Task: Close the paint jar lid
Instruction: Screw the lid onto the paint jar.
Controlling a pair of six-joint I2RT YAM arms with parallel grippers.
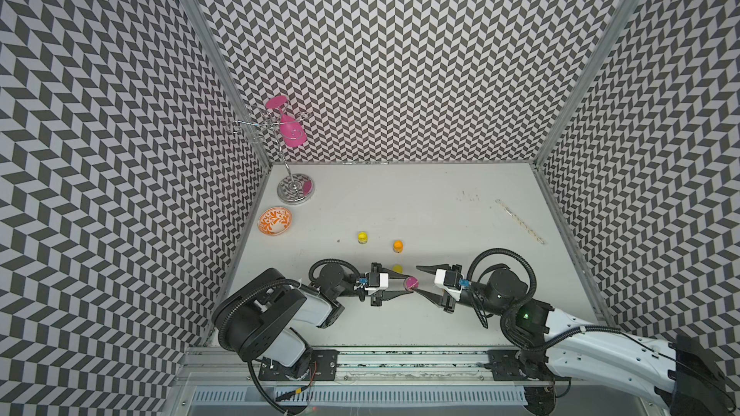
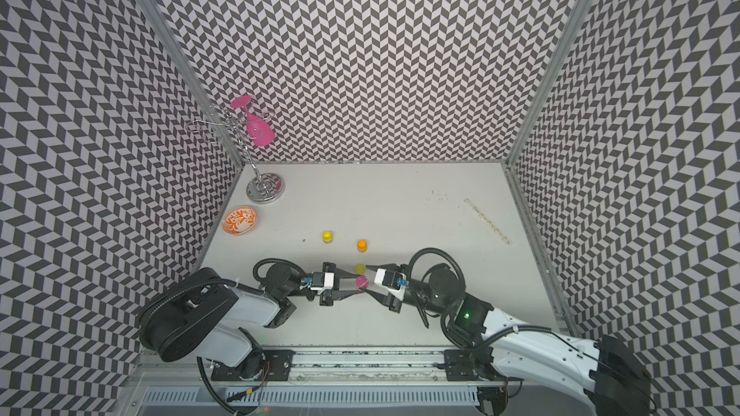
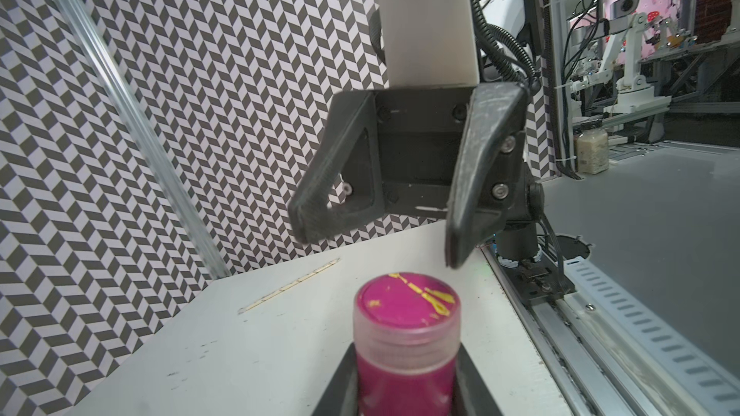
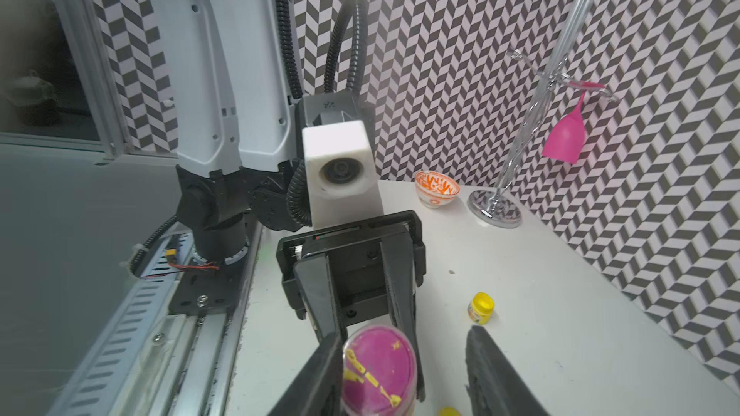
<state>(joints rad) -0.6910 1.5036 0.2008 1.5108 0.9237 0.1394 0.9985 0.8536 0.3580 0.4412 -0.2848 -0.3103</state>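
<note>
Paint jar (image 3: 405, 358), magenta, is at the front-middle of the desk (image 1: 440, 214), clamped at its body by the left gripper (image 1: 409, 284). I see the lid (image 3: 406, 308) on top, streaked yellow. The right gripper (image 1: 416, 279) faces it with jaws apart, one fingertip just beside the lid; I cannot tell whether they touch. A yellow jar (image 1: 362, 237) and an orange jar (image 1: 397, 246) stand further back.
</note>
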